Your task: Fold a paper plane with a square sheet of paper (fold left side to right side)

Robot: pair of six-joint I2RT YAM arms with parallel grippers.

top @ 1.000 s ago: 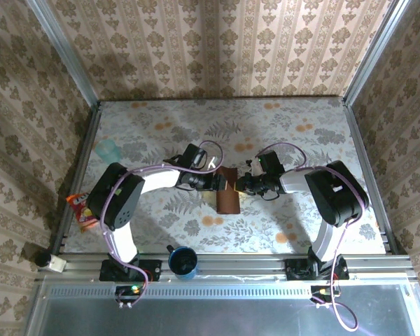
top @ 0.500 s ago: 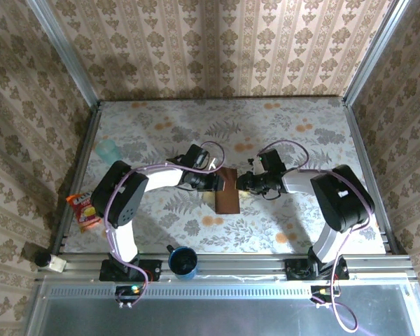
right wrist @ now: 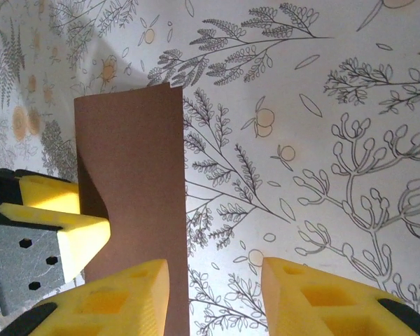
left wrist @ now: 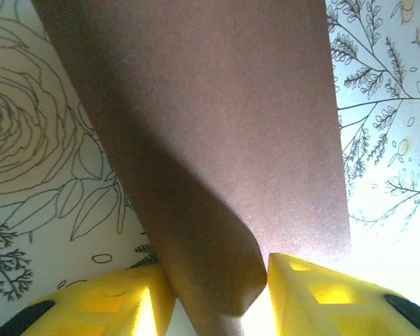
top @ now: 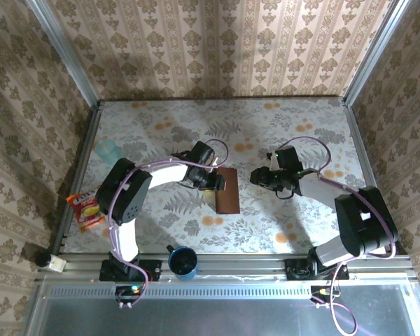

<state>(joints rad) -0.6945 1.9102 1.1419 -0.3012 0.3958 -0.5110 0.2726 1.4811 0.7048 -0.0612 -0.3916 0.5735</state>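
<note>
We see the thin dark reddish-brown sheet of paper folded to a narrow rectangle, mid floral-patterned table. The left gripper has its jaws narrowed at the paper's left edge. The right gripper hovers near the paper's right edge, jaws wide, gripping nothing.

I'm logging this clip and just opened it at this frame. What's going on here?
Two arms are working on a dark reddish-brown square sheet of paper. It lies on the floral table, folded into a narrow rectangle. The left gripper has its fingers at the sheet's left edge. Whether it is clamped is unclear. The right gripper is open, off to the right of the sheet and not touching it.
</note>
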